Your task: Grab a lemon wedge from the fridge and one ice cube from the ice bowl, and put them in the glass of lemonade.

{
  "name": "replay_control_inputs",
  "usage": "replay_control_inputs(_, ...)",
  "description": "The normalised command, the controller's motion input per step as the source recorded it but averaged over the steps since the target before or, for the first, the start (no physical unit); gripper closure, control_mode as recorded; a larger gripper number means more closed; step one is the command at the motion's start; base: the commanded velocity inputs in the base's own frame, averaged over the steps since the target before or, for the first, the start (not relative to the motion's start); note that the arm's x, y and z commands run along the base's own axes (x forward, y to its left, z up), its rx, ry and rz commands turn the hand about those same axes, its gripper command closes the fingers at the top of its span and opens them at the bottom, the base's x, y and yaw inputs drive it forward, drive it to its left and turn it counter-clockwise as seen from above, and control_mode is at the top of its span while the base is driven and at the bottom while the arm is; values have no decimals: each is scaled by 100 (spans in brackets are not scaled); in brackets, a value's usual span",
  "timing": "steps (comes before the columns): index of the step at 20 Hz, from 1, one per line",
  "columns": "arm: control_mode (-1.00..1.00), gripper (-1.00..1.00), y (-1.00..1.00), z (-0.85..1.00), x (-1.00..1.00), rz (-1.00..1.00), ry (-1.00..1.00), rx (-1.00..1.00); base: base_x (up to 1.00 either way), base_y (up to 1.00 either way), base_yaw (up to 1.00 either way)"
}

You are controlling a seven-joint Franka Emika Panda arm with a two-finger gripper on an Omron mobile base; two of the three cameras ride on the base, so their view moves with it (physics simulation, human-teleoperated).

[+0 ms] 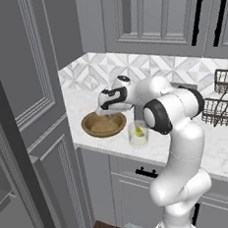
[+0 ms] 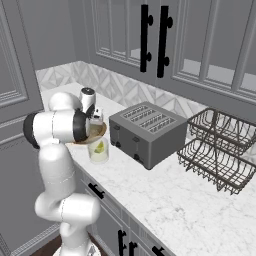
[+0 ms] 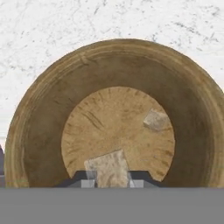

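Translucent ice cube (image 3: 108,167) sat pinched between the nearly closed gripper (image 3: 109,181) inside the wooden ice bowl (image 3: 39,131); a second cube (image 3: 155,120) lay nearby. A slick grip risked dropping it short of the glass of lemonade (image 1: 138,134).

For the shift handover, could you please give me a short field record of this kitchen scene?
gripper: over the ice bowl, closed on ice cube
second ice cube: loose on the bowl floor
glass of lemonade: on counter beside the bowl, lemon wedge inside
toaster: further along the counter
dish rack: beyond the toaster
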Motion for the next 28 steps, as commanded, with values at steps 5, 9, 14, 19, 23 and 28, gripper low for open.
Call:
replay_control_inputs(5,-100,100,-10,53,-43,-10,6,-9,0,0,0)
replay_control_inputs(9,-100,100,-25,33,-48,-4,6,-9,0,0,0)
replay_control_inputs(14,-100,100,-51,27,-59,-2,1,-6,0,0,0)
replay_control_inputs(19,-100,100,-59,-6,-56,-2,0,-5,0,0,0)
replay_control_inputs(23,-100,100,-50,-44,-28,-1,0,0,0,0,0)
replay_control_inputs(28,-100,100,-7,-23,12,-1,9,-9,0,0,0)
